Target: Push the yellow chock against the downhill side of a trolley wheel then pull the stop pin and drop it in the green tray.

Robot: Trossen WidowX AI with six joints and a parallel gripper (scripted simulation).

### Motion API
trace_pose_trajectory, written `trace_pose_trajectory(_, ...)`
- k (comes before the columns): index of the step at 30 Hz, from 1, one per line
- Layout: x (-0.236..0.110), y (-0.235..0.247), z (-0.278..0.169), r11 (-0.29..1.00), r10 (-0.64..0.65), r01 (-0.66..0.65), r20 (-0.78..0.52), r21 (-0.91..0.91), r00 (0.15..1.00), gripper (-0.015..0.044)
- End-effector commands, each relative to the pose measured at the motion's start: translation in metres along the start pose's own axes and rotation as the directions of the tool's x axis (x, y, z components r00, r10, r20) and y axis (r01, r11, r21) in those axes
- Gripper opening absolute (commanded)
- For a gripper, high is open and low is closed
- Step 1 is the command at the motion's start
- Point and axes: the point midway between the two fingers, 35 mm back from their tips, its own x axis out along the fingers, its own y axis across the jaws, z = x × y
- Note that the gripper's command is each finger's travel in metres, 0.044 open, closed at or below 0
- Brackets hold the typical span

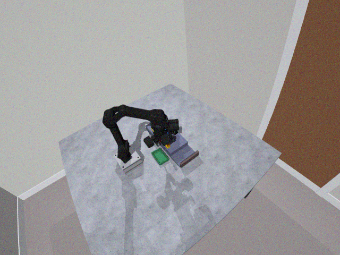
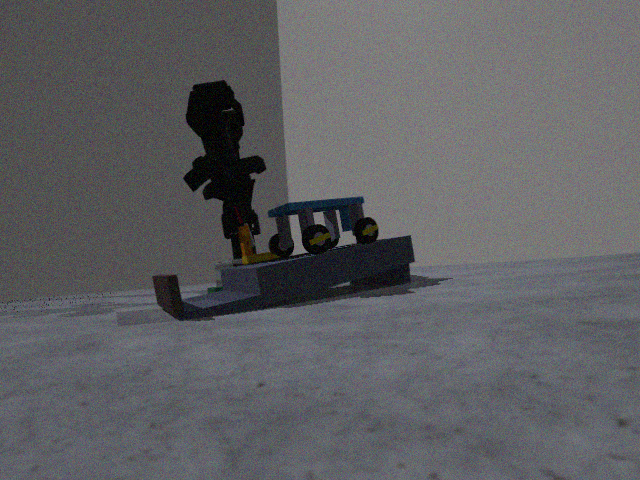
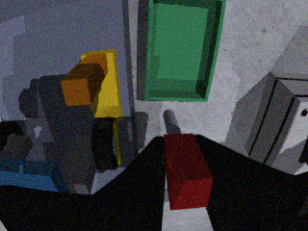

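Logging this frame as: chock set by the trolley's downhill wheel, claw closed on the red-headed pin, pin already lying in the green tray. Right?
Not quite. The stop pin is not in the green tray; the wrist view shows it between the fingers of the closed claw, the tray ahead holding nothing. The chock does sit by the trolley's downhill wheel.

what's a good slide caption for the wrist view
Jaws shut on the red-headed stop pin, carried toward the green tray, with the yellow chock against a trolley wheel.

Red-headed stop pin (image 3: 187, 171) in hand (image 3: 183, 154), chock (image 3: 103, 87) at wheel
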Motion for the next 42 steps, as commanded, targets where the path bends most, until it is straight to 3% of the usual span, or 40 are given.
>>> trace_pose_trajectory(1,-0.0020,0.0006,0.0075,1.000,-0.002,0.002,0.001,-0.005,1.000,0.0000)
trace_pose_trajectory(5,-0.0019,0.0005,0.0072,0.999,0.001,-0.001,0.008,0.036,1.000,0.0000)
trace_pose_trajectory(20,-0.0015,-0.0008,0.0043,0.880,0.036,-0.074,0.090,0.469,0.995,0.0000)
trace_pose_trajectory(42,-0.0006,-0.0008,0.0002,0.409,0.034,-0.198,0.202,0.891,0.979,0.0000)
